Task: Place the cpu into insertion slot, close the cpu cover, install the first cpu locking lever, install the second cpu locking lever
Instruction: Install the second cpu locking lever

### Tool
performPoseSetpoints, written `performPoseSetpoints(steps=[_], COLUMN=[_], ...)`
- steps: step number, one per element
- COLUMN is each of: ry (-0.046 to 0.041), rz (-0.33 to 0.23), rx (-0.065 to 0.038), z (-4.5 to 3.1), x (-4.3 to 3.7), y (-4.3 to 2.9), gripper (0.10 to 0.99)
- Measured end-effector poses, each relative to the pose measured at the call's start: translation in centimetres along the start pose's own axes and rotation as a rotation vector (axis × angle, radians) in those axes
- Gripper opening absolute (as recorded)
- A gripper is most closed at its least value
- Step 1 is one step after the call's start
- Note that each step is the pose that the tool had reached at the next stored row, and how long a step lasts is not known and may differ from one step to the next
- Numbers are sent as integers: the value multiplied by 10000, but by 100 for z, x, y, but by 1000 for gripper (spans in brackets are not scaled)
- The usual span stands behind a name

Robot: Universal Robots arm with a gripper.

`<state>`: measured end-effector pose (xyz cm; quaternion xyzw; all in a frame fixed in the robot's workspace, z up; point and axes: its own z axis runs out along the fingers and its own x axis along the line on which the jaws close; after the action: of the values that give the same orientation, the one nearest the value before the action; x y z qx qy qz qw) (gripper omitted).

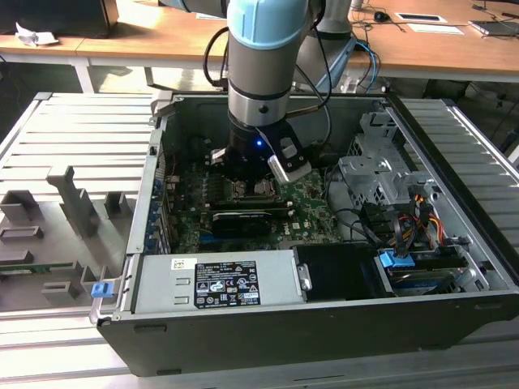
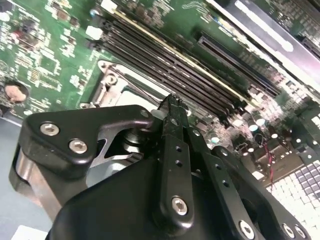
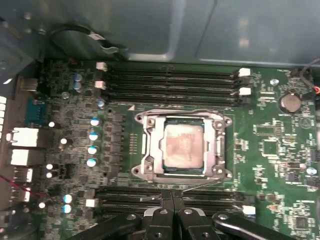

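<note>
Silvery metal of the cpu (image 3: 183, 151) shows through the cpu cover (image 3: 150, 146), which lies flat over the insertion slot (image 3: 222, 150). Pinched shut and holding nothing, the gripper (image 3: 172, 196) hovers just beside the socket's edge, placed to work the levers.

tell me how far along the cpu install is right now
Looks done: the cpu sits silver face up in the insertion slot, and the cpu cover lies flat around it. In hand: the gripper, fingers together and holding nothing, is low over the board beside the socket, at a thin wire lever. Left: I can't tell whether either locking lever is latched.
</note>
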<state>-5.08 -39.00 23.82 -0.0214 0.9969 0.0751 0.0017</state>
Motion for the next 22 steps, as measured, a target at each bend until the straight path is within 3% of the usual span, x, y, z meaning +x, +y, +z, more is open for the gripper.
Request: performPoseSetpoints(steps=[6, 8, 10, 12, 13, 14, 22], ry=[-3, -16, -22, -29, -29, -21, -12], rz=[-1, -2, 0, -7, -51, -112, -166], rx=[-72, -306, -454, -665, -832, -932, -950], z=[116, 118, 117, 118, 121, 123, 135], x=[70, 108, 115, 118, 119, 122, 123], y=[-19, -63, -86, -100, -106, -111, -113], gripper=[106, 106, 106, 106, 106, 106, 106])
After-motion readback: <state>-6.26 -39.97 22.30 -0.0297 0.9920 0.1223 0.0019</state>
